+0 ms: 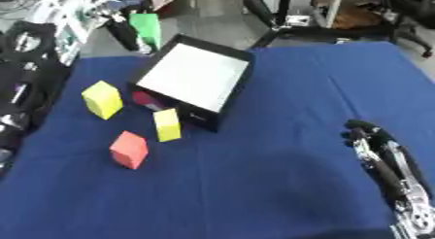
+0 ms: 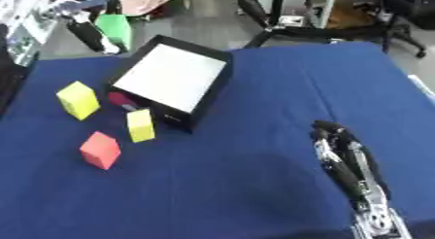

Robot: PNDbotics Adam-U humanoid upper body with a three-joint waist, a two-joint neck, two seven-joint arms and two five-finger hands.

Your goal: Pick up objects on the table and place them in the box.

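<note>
The right robot hand rests at lower right, fingers straight, holding nothing.

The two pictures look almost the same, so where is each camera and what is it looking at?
Left eye view: sits in the robot's head, looks down at the blue table, the black box and blocks; the right hand shows at lower right.
Right eye view: sits beside it in the head, same downward look; the right hand again.
Both share the box, the red block, two yellow blocks. No left hand shows.
</note>
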